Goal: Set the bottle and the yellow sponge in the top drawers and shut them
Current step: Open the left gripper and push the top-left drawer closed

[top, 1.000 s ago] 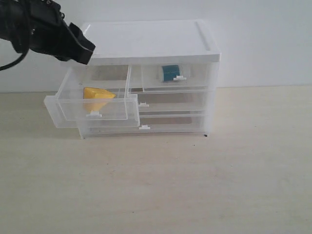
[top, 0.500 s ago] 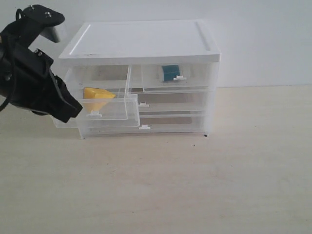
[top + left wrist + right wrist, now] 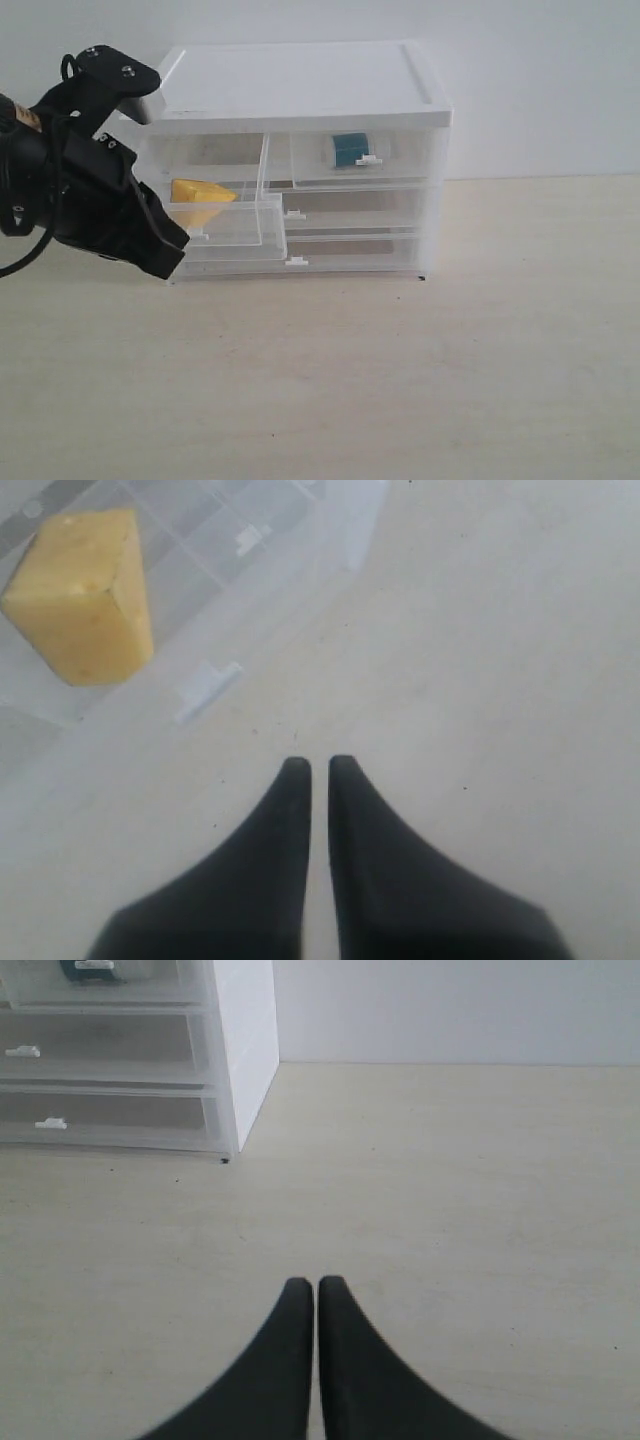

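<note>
The yellow sponge (image 3: 200, 200) lies in the pulled-out top left drawer (image 3: 240, 222); the left wrist view shows the sponge (image 3: 85, 597) through the clear wall, with the drawer's white tab handle (image 3: 207, 690) close by. The teal bottle (image 3: 349, 149) sits inside the closed top right drawer (image 3: 365, 158). My left gripper (image 3: 165, 262) hangs shut and empty just in front of the open drawer's left end, its tip (image 3: 318, 767) over the bare table. My right gripper (image 3: 316, 1285) is shut, empty, well above the table to the right of the cabinet, and out of the exterior view.
The white-topped cabinet (image 3: 300, 85) stands against the back wall, with two full-width clear drawers (image 3: 350, 215) closed below. The cabinet's corner (image 3: 245, 1050) shows in the right wrist view. Pale wooden table (image 3: 400, 380) spreads in front and to the right.
My left arm has come down from above the cabinet's left corner to the front of the open left drawer. The drawers, sponge and bottle have not moved.
</note>
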